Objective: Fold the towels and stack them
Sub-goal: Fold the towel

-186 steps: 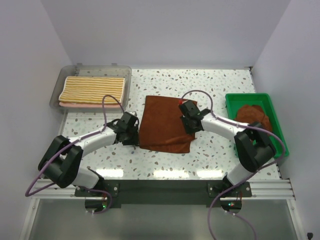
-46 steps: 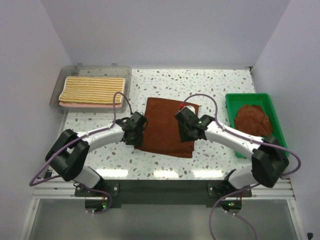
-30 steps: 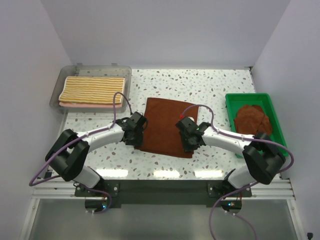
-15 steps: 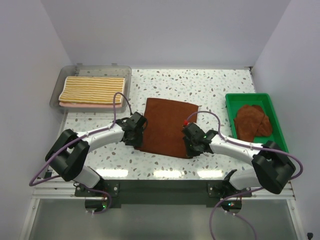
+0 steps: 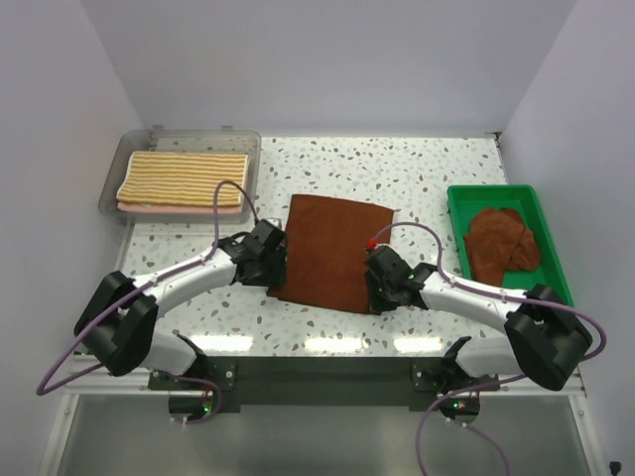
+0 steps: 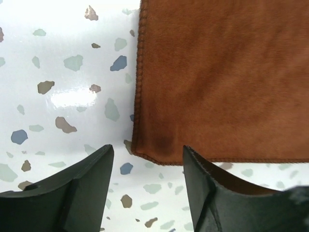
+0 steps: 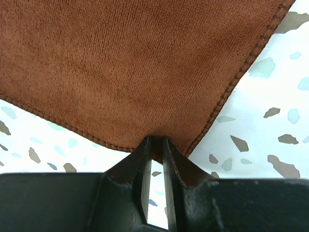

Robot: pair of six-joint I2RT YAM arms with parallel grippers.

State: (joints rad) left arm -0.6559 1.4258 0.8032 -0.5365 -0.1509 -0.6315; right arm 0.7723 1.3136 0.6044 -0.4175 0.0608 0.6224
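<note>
A rust-brown towel (image 5: 332, 253) lies spread flat mid-table. My right gripper (image 5: 376, 294) is at its near right corner, and in the right wrist view the gripper (image 7: 155, 145) is shut on that corner of the towel (image 7: 130, 63). My left gripper (image 5: 275, 266) sits at the near left corner. In the left wrist view it (image 6: 147, 164) stands open, with the towel's corner (image 6: 149, 145) just ahead of the gap and not pinched. A second rust-brown towel (image 5: 501, 241) lies crumpled in the green tray (image 5: 458, 198). The striped towel (image 5: 184, 176) rests folded on a pink towel (image 5: 174, 208).
The clear grey bin (image 5: 114, 183) with the two folded towels stands at the back left. The green tray is at the right edge of the speckled table (image 5: 397, 169). White walls close in the back and sides.
The right gripper has drawn its towel corner toward the near edge, flattening the cloth. The left gripper has opened and let go of the near left corner.
</note>
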